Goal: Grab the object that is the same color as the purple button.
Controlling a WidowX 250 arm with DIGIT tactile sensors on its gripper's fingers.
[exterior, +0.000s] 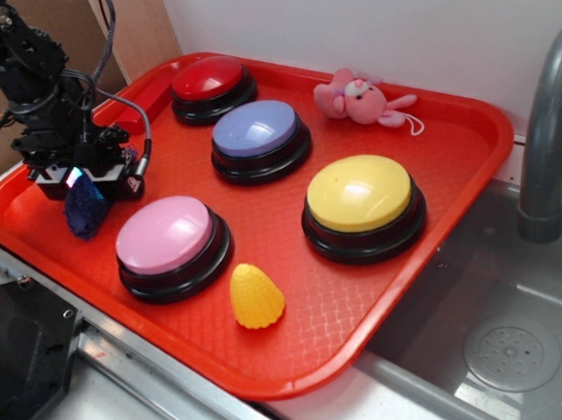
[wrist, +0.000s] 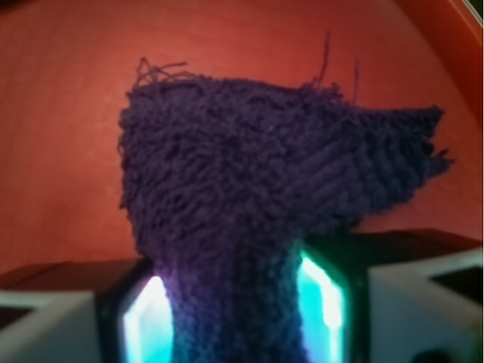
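Wrist view: I've got the gripper (wrist: 234,318) closing on the purple knitted cloth (wrist: 257,181), lit pads (wrist: 147,321) either side of its lower part, the rest fanning out fuzzy above the red tray (wrist: 60,91).

Exterior view: gripper (exterior: 86,177) sits at 9 o'clock on the tray (exterior: 471,146), cloth (exterior: 86,208) between its fingers. I can't tell if the cloth's tip touches the tray.

Near edge, about 6 o'clock: yellow corn toy (exterior: 257,296). Just beyond at 7-8: pink button (exterior: 172,246), beside the cloth. Yellow button (exterior: 364,206) at 3-4. Purple button (exterior: 260,140) near centre toward 12, apart from the cloth. Red button (exterior: 212,87) at 11. Pink plush bunny (exterior: 358,100) at 1 by the far rim. Grey faucet (exterior: 548,140) and sink (exterior: 511,348) off the tray at right.
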